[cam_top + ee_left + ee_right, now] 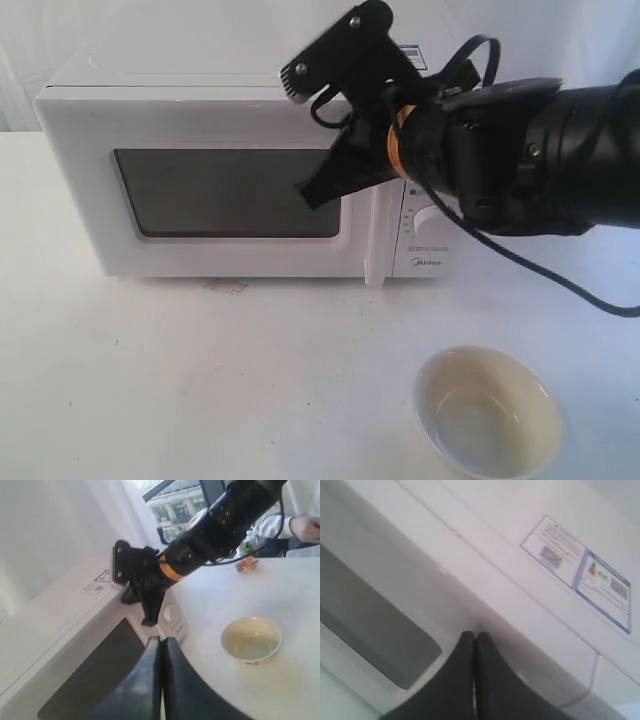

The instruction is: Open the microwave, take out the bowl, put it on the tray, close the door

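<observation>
Nearest, toward the near right corner of the worktop [200, 400], the bowl [487, 420] is seen upright and empty on the bare surface. No tray is made out in any view. The bowl is judged light, rigid and breakable, and its glossy glaze is probably slippery. The rim is therefore the sensible place to take it, with one finger inside the wall and one outside, closed gently and lifted level.

Farther back, the right gripper [310, 192] is held at the upper right corner of the dark window [225, 192]. Its two fingers are pressed flat together with nothing between them. In the right wrist view their tips appear to rest against the door [90, 200]. The door is seen flush with the oven's front, so it is judged closed or very nearly so. The vertical bar handle [375, 240], just beside the gripper, looks stiff, and any pull would be taken there. A push is better given on the white frame than on the window.

The left gripper [161, 642] is likewise clamped tight on nothing, above the window. It is not seen in the exterior view, and its gap from the door cannot be told.

Farthest, along the far edge, the microwave [200, 110] is judged heavy enough to stay put under a light push, though it could be slid by a hard one.
</observation>
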Tool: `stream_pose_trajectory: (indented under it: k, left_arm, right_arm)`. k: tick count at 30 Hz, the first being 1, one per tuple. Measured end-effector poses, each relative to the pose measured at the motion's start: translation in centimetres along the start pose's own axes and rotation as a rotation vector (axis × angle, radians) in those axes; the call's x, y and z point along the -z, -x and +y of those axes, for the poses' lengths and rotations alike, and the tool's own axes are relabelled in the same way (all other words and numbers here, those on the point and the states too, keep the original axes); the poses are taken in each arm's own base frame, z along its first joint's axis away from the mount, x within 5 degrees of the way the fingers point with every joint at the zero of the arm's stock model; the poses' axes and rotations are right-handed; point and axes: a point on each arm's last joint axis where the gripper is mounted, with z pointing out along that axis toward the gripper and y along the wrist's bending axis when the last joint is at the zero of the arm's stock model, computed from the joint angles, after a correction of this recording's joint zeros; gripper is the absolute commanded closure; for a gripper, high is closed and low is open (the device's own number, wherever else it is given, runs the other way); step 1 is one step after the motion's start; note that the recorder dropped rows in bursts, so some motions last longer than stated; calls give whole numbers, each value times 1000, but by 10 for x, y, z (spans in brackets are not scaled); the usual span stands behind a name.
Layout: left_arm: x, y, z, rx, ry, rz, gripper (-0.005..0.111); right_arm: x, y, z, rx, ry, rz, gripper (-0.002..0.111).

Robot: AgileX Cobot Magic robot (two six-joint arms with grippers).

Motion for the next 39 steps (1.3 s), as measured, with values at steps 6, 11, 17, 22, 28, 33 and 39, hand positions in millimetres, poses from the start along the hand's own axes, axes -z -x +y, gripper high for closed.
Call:
stream_pose_trajectory:
  k: [6, 11, 17, 22, 28, 33, 39]
  left_arm:
    - [0, -4, -1, -12, -14, 42, 107]
    - [0, -4, -1, -11, -15, 44, 107]
    - [0, -4, -1, -12, -16, 47, 107]
    - [0, -5, -2, -13, -17, 50, 107]
    - [0, -5, -2, -13, -17, 50, 107]
    - [0, -5, -2, -13, -17, 50, 107]
    - [0, -5, -2, -13, -17, 50, 107]
  right_arm:
    - [38, 4, -16, -111, 28, -28, 108]
    - [88, 1, -29, -242, 84, -120, 108]
    - [153, 11, -60, -330, 37, -294, 108]
    - [194, 13, -77, -372, 15, -413, 108]
    - [226, 11, -89, -405, -3, -507, 108]
    - [244, 8, -96, -426, -10, -562, 108]
    - [254, 6, -99, -435, -14, -591, 108]
